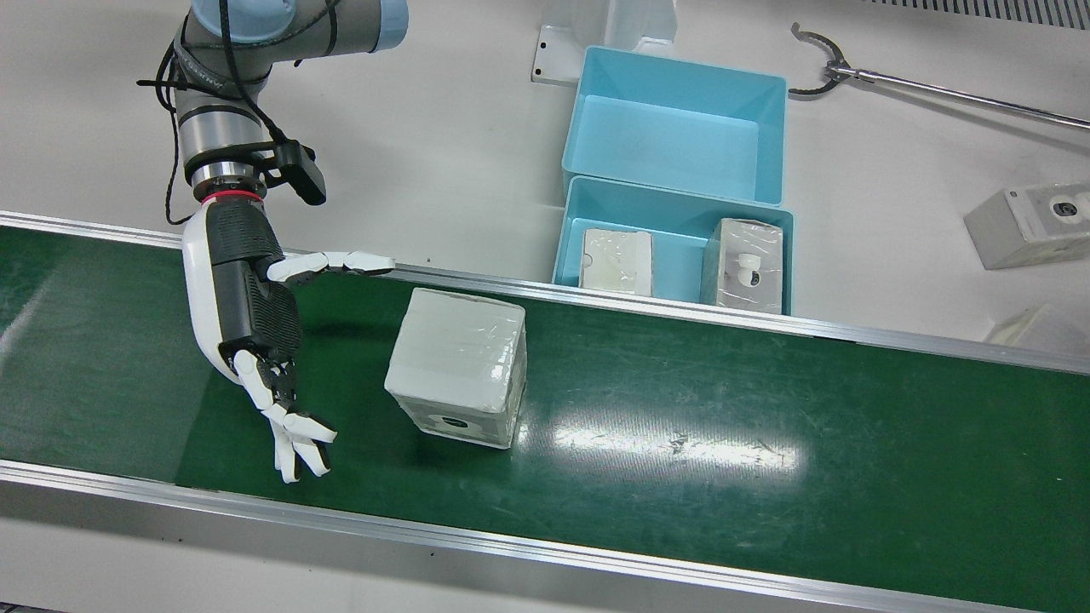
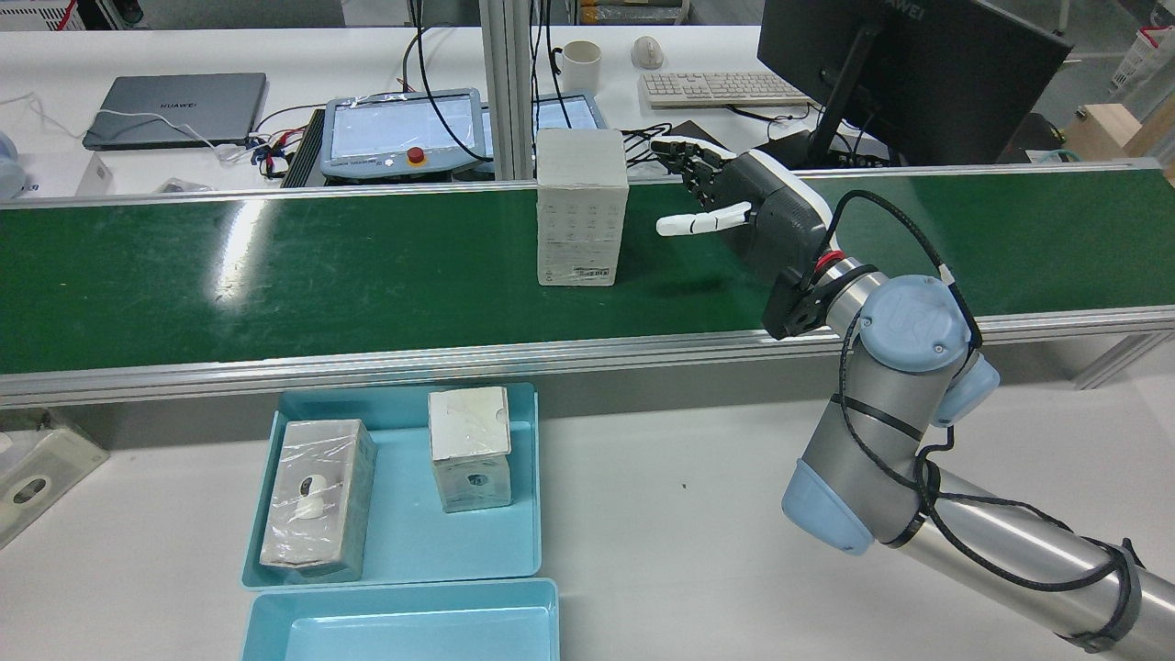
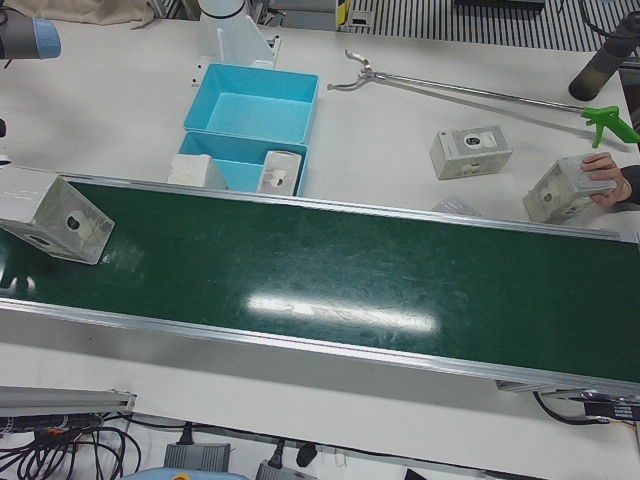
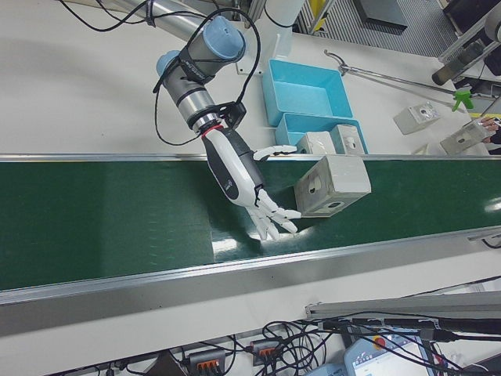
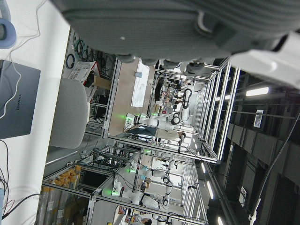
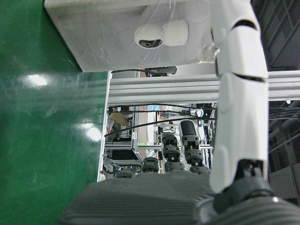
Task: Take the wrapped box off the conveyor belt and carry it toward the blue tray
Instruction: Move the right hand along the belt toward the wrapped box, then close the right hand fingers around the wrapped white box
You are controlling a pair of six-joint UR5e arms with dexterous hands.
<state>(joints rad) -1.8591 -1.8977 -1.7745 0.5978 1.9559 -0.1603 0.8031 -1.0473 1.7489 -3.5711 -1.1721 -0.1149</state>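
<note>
Wrapped box, a pale cube under glossy crinkled film (camera picture on one face, barcode label on another), stands on the scuffed green conveyor belt. Right hand hovers beside it, fingers spread, apart from it. Blue tray sits on the bench behind the belt.

Bright, even overhead lighting throughout. Long white glare streak on glossy green conveyor belt in front view, right of clear-film-wrapped white box; same streak shows in left-front and rear views. Shadows soft, short, tucked under box and white-and-black robot right hand. Film on box gives faint sheen. Fixed views sharp, mild bending of belt rails at edges. Right hand view: near white finger and dark palm blurred. Left hand view: dark blurred mass along top, background dim with bright lamp strips.
</note>
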